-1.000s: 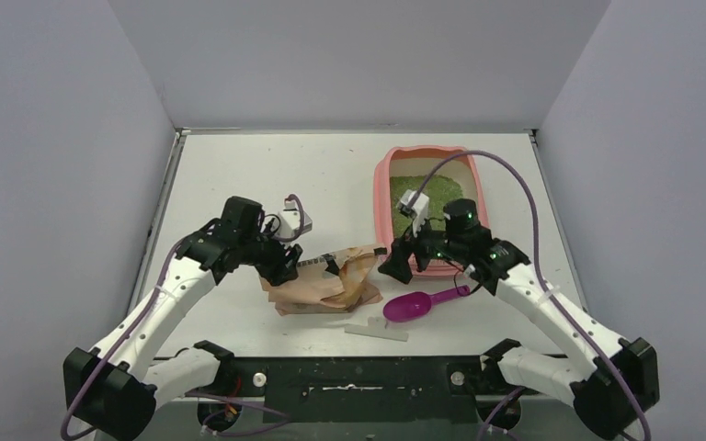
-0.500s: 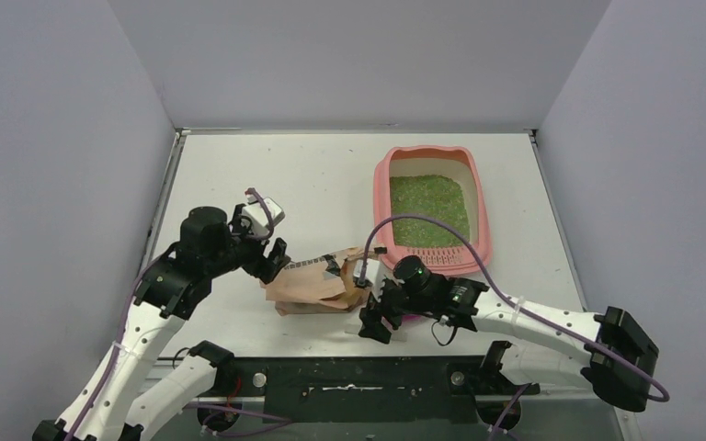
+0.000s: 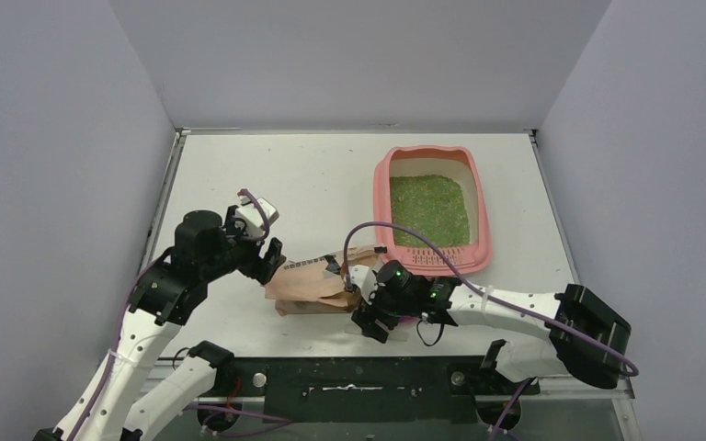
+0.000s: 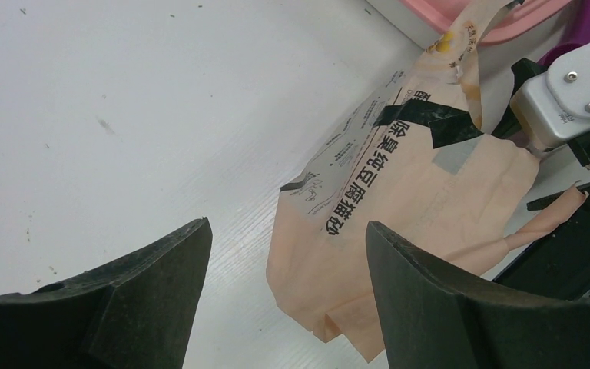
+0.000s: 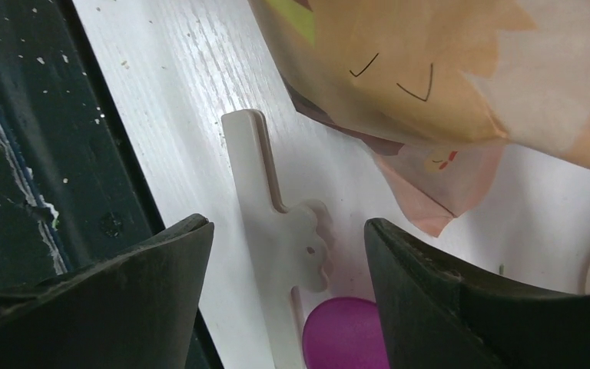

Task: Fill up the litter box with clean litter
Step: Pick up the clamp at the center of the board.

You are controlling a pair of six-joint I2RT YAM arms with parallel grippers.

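Litter box: the litter box [image 3: 381, 213] sits toward the far right corner of the table [image 3: 239, 175], its long side along the right edge and its slotted strip at the near end
Litter: the litter [image 3: 429, 209] covers the box floor in a low, even green bed, well under the rim
Bag: the paper bag [image 4: 399, 207] lies flat and crumpled by the table's near edge, about midway along it, just short of the box's near left corner
Left gripper: my left gripper [image 4: 284, 231] hovers above the bag's left end, jaws wide apart with nothing between them
Right gripper: my right gripper [image 5: 288, 223] hangs low at the near edge by the bag's right end, jaws spread and empty, over a flat white strip [image 5: 257, 169] with the purple scoop [image 5: 346, 334] just beyond it
Handling, litter: loose, dry and light by the look; it should pour and scatter, so I judge it must travel in the bag or the scoop, never pinched
Handling, bag: soft thin paper that will crease and may tear; it looks slack, so probably holds little
Where to hold: 2 pinches on folded edges, 1 at each end; I cannot tell which end is the mouth
Handling, box: stiff, light plastic that may slide if bumped; the wide rim is the place to pinch
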